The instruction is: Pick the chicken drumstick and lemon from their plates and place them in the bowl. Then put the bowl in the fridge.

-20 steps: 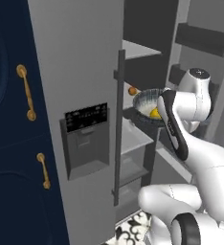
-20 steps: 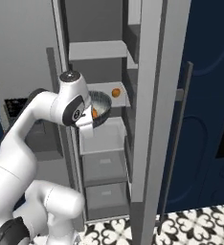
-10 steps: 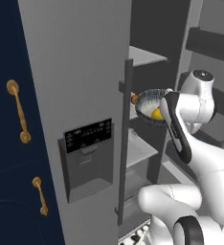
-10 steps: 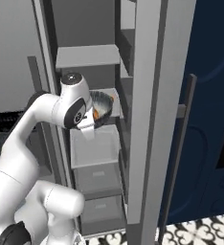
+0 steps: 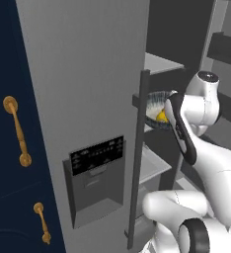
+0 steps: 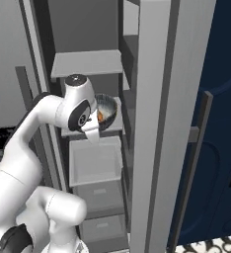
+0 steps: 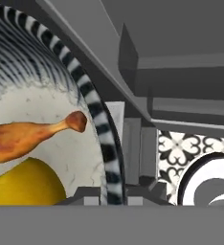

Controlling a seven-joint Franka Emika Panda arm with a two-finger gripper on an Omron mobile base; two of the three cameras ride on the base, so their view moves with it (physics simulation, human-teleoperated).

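The dark grey ribbed bowl [image 5: 153, 105] hangs tilted inside the open fridge [image 5: 88, 99], just above a middle shelf [image 6: 115, 129]. My gripper [image 7: 108, 196] is shut on the bowl's rim [image 7: 100, 131]. In the hand view the orange-brown chicken drumstick [image 7: 23, 136] and the yellow lemon [image 7: 23, 184] lie together on the bowl's speckled inside. The lemon [image 5: 162, 116] also peeks out past my forearm in the left base view. A bit of the drumstick [image 6: 100, 117] shows in the bowl [image 6: 107, 108] in the right base view. The plates are out of view.
The fridge door with its dispenser panel [image 5: 97, 155] and long dark handle [image 5: 137, 158] stands close on the left. An upper shelf [image 6: 88, 64] and white drawers [image 6: 95, 160] line the compartment. Navy cabinets with brass handles [image 5: 19, 131] flank the fridge, with patterned floor [image 7: 176, 148] below.
The whole picture has shifted and grown: the base has driven closer to the fridge. The bowl stays in my grip and now sits deeper among the shelves.
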